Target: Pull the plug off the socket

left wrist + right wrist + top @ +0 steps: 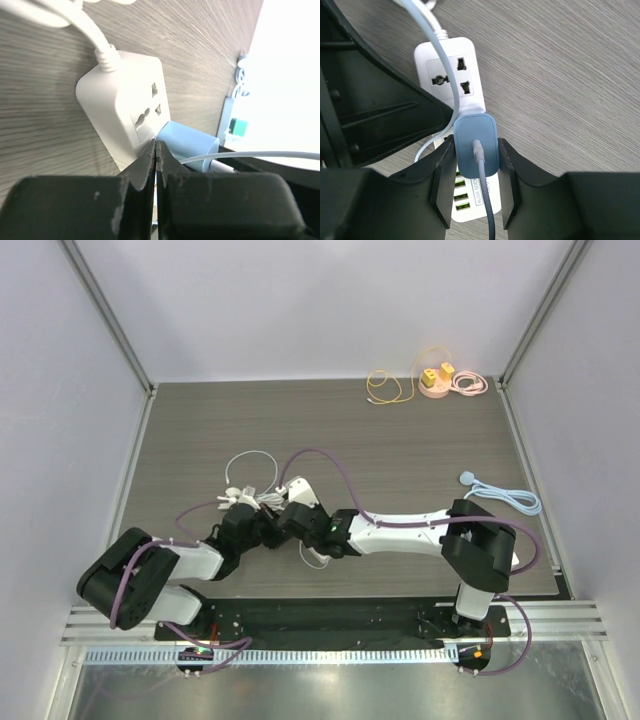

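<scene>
Plug (476, 145) pinched in right tool (475, 142), seated in socket (451, 75)

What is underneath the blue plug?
The white power strip lies under the blue plug. The plug's pins and the socket holding it are covered.

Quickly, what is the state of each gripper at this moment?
Left gripper: closed, holding nothing.
Right gripper: closed on the blue plug.

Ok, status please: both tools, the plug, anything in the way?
Left tool shut, beside the power strip. Right tool gripping the blue plug, not yet out. Cable draped over strip, not blocking.
</scene>
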